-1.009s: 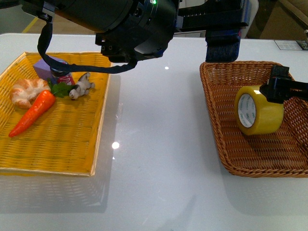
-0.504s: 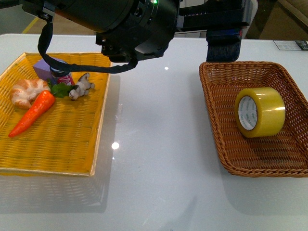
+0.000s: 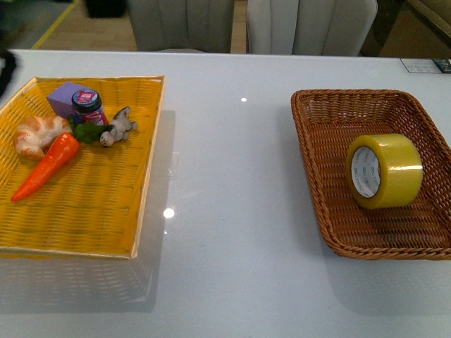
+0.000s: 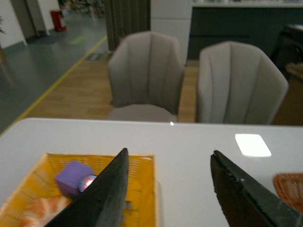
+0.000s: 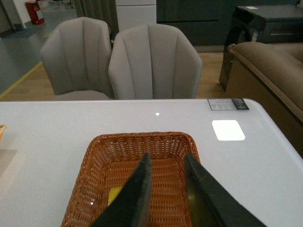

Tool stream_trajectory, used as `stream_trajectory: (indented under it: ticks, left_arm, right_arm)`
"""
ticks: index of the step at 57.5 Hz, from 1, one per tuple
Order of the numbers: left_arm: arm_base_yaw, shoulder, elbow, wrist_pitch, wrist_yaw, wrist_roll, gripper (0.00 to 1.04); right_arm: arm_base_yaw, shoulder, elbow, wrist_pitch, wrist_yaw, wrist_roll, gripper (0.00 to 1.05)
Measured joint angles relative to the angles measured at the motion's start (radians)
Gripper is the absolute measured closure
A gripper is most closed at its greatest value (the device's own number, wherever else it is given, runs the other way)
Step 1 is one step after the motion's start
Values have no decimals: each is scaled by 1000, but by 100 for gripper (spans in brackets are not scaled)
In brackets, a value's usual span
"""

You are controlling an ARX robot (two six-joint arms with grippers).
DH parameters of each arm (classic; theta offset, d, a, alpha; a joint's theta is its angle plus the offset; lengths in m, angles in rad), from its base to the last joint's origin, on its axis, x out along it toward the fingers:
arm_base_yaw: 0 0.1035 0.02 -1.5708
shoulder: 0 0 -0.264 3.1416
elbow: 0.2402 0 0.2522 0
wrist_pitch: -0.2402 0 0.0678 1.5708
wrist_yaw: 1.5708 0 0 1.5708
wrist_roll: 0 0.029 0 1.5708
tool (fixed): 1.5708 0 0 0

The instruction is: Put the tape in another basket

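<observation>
The tape [image 3: 384,171], a wide yellowish roll with a white printed core, stands on its edge inside the dark brown wicker basket [image 3: 352,95] at the right. Only blurred dark parts of an arm show at the top left of the front view. In the right wrist view my right gripper [image 5: 168,155] is open and empty above that basket [image 5: 123,156]. A yellow patch of the tape [image 5: 115,195] shows beside its fingers; the rest is hidden. In the left wrist view my left gripper [image 4: 169,152] is open and empty, above the table by the yellow tray.
The flat yellow-orange tray [image 3: 84,211] at the left holds a carrot [image 3: 49,163], a bread-like piece [image 3: 34,135], a purple block [image 3: 65,96], a small jar [image 3: 87,104] and a small figure [image 3: 118,127]. Two grey chairs [image 5: 156,61] stand behind the table.
The right gripper, at the tape one second ago, has let go and left the front view. The dark arm mass at the top has moved off to the left, with parts still showing. The tape shifted slightly right.
</observation>
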Motion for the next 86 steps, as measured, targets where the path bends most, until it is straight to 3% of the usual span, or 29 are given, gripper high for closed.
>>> stream_trajectory:
  ticks: [6,16,34,56,60,63,86]
  left_arm:
    - [72,-99,-151,96,61,22,73]
    - [161,-231,-320,82,156,31,103]
    - [300,-536,-485,-55,289,36,103]
    - [392,-863,-564,-299,378,36,103]
    - [448,-922,-571,-351,458,37,103]
    - [475,-969,-578,-391,465,38,103]
    - [484,-1235,-580,-633,472,38,103]
  right_arm:
    - [32,-82,-42,-35,28,-8,103]
    - [79,-218,-101,-114,63,-7,103]
    - [79,-495,-172,-320,68,-7,103]
    - [79,-777,-179,-568,69,-7,103]
    - [79,-822,-179,-609,69,-7,103]
    - [79,-858,-179,-642,69,-7,103]
    - [79,-1050,-180,-826,69,-7,103]
